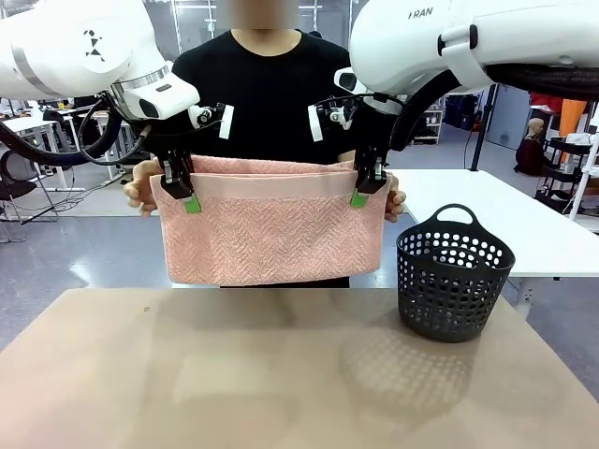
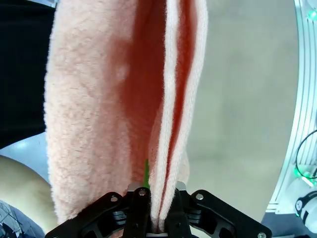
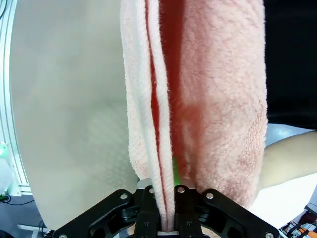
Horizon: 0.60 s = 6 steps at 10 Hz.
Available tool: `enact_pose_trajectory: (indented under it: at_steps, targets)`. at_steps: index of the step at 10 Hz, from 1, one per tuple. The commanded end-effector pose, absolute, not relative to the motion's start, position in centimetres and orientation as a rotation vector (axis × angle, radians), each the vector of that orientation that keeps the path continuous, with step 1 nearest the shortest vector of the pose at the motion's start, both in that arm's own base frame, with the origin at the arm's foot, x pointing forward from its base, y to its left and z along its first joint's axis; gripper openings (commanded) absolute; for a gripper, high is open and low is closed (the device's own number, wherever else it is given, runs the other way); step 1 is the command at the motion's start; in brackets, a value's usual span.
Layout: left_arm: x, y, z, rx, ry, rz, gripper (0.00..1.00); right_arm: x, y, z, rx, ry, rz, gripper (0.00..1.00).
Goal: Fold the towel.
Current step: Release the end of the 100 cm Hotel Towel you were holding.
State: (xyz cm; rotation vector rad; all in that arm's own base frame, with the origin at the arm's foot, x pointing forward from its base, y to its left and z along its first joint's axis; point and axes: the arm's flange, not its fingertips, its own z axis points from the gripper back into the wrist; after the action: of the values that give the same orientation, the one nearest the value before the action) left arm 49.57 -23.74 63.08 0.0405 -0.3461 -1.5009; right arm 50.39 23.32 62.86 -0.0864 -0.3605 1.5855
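Note:
The pale pink towel (image 1: 271,229) hangs doubled over in the air above the table's far edge, its herringbone face toward me. My left gripper (image 1: 190,201) is shut on its upper left corner and my right gripper (image 1: 359,195) is shut on its upper right corner. A person stands behind it with a hand (image 1: 140,187) at the left end and a hand (image 1: 394,202) at the right end. In the left wrist view the towel (image 2: 124,109) runs up from my left gripper (image 2: 157,218), its layers pinched between the pads. The right wrist view shows the towel (image 3: 198,99) clamped likewise in my right gripper (image 3: 166,218).
A dark perforated plastic basket (image 1: 454,276) with handles stands on the tan table (image 1: 281,374) at the right. White tables and a black cart stand farther back in the room.

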Motion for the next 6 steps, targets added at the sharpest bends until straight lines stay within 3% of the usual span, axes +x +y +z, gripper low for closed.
enact_pose_trajectory:
  at_steps: [1, 6]
  targets:
    - [49.54, -23.58, 63.26, 0.046, -0.348, -1.502, 0.0, 50.36, 23.26, 63.07, -0.099, -0.361, 1.589, 0.0]
    - [49.54, -23.58, 63.26, 0.046, -0.348, -1.502, 0.0, 50.36, 23.26, 63.07, -0.099, -0.361, 1.589, 0.0]
